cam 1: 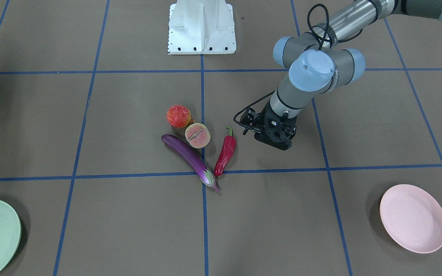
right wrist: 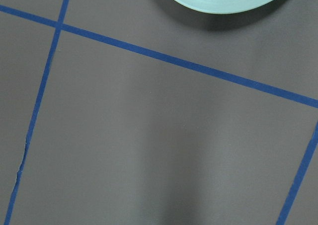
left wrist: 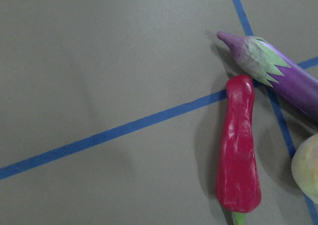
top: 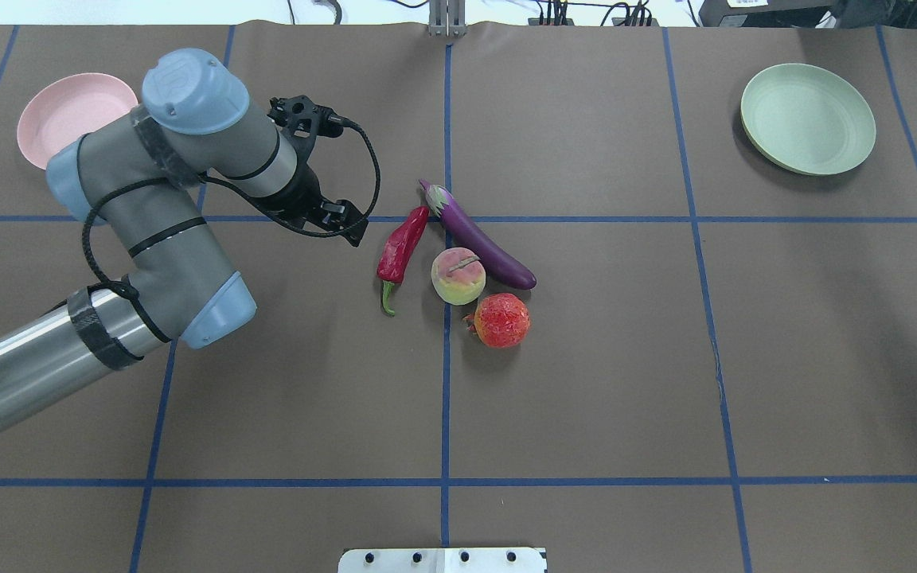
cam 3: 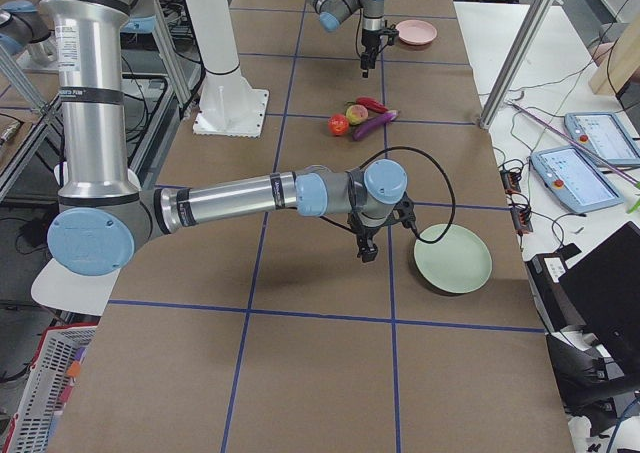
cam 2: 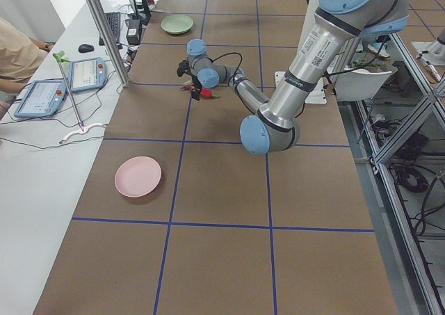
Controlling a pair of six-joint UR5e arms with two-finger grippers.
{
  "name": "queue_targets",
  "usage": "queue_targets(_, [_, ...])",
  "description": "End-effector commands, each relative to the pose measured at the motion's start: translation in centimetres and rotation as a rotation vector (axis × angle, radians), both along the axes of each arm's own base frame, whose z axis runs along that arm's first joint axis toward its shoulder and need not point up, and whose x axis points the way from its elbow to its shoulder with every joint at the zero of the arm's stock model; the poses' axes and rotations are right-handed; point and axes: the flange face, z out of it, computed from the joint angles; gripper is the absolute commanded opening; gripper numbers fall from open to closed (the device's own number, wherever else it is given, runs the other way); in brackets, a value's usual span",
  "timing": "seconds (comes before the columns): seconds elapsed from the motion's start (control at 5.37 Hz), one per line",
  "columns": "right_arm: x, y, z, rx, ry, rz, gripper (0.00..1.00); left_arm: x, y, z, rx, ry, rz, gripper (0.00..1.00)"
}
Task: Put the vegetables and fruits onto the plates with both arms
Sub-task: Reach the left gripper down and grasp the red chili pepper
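L gripper: over the table, just beside the chili pepper, not touching. Jaw opening and any load: wide open, empty.

R gripper: over bare table near the green plate. Jaw state: wide open.

Produce lies clustered at table ctr. Eggplant is diagonal, its cap just beside the chili tip. Halved fruit sits btwn eggplant and chili, with the ball fruit beside it.

Pink plate and green plate are at opp. ends, well apart from the produce.

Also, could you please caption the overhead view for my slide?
Left gripper near chili pepper, eggplant, halved fruit and red ball fruit; pink plate and green plate at far corners.
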Motion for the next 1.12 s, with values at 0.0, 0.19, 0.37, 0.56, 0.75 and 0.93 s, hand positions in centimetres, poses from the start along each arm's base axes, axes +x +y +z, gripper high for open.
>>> queue_targets(0.0, [-0.2, 0.0, 0.0, -0.001, -0.001, -0.003, 1.00, 6.3, 0.2, -2.3, 0.001, -0.013, 0.063, 0.94])
queue_targets(0.19, [-0.2, 0.0, 0.0, -0.002, 0.001, -0.003, 1.00, 8.5, -0.1, -2.9, -0.008, -0.025, 0.080, 0.93])
queue_targets(0.37, [-0.2, 0.1, 0.1, -0.004, 0.001, -0.004, 1.00, 9.8, 0.5, -2.2, 0.013, -0.054, 0.063, 0.92])
queue_targets(0.56, [-0.3, 0.1, 0.2, -0.006, 0.002, -0.005, 1.00, 10.5, 0.9, -1.9, 0.033, -0.071, 0.056, 0.91])
queue_targets(0.75, [-0.4, 0.1, 0.2, -0.008, 0.002, -0.007, 1.00, 10.7, 0.7, -1.6, 0.050, -0.079, 0.071, 0.91])
queue_targets(0.93, [-0.5, 0.1, 0.2, -0.008, 0.000, -0.008, 1.00, 11.1, 0.4, -1.1, 0.040, -0.091, 0.071, 0.89])
